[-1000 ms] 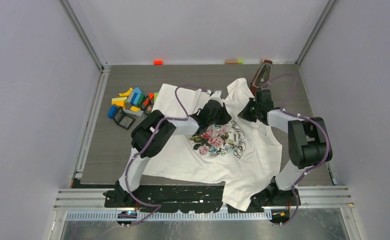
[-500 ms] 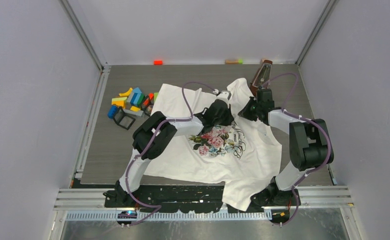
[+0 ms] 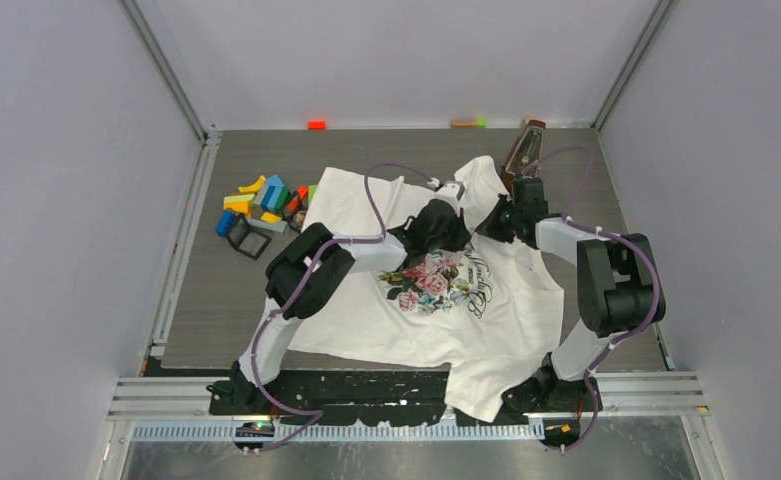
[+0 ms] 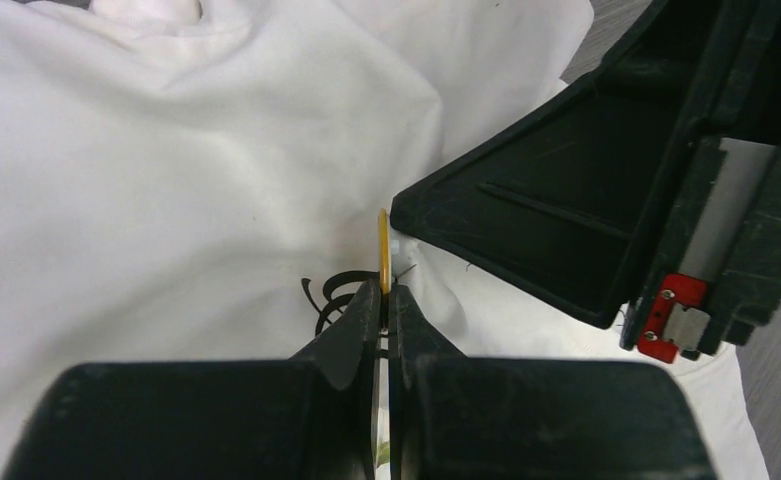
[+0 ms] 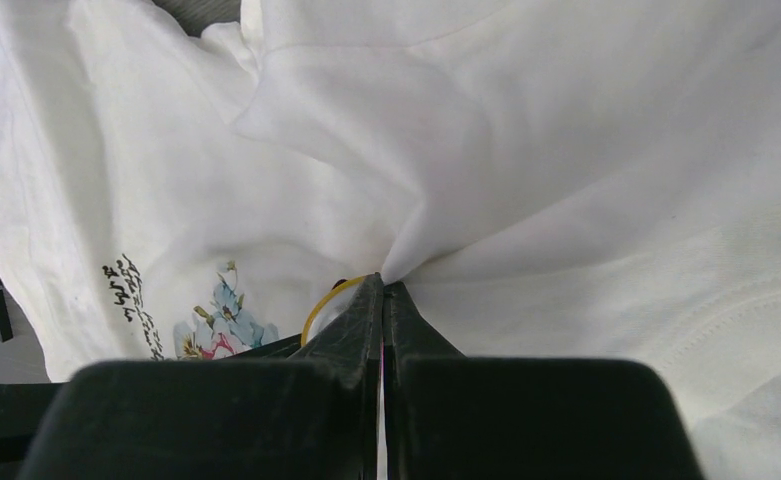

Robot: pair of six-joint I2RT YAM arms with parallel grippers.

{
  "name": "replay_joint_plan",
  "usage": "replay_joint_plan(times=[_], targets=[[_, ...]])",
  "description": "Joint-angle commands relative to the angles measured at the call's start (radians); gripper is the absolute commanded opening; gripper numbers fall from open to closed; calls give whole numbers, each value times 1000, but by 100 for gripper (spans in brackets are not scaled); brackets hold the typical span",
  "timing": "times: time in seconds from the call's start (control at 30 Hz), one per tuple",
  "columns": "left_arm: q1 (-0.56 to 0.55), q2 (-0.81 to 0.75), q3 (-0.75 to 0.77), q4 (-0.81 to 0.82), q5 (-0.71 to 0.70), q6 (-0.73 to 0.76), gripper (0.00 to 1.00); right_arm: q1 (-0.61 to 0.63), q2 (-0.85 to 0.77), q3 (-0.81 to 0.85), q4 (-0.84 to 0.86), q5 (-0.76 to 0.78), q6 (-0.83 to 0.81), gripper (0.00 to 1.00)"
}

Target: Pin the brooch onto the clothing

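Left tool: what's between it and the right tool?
In the left wrist view, a thin yellow brooch, edge-on, pinched by the left tool, right beside the right tool, with the shirt behind.

The white short-sleeved T-shirt [image 3: 506, 320], printed with pink roses and dark cursive lettering, lies rumpled and front-up across the middle of the overhead view, reaching down to lower centre. A fold in its upper right part is pinched up by the right gripper [image 5: 383, 290]. The thin round yellow brooch [image 4: 383, 248] stands edge-on at the centre of the left wrist view, clamped in the left gripper [image 4: 386, 300] and close over the cloth.
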Motion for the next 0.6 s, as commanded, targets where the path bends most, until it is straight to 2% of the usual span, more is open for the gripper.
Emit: replay_joint_plan(times=[0.0, 0.57], targets=[[-5, -17, -27, 111, 26, -9, 0, 2, 27, 36, 24, -13, -20, 0], [12, -38, -93, 236, 43, -74, 0, 2, 23, 38, -1, 6, -34, 1]])
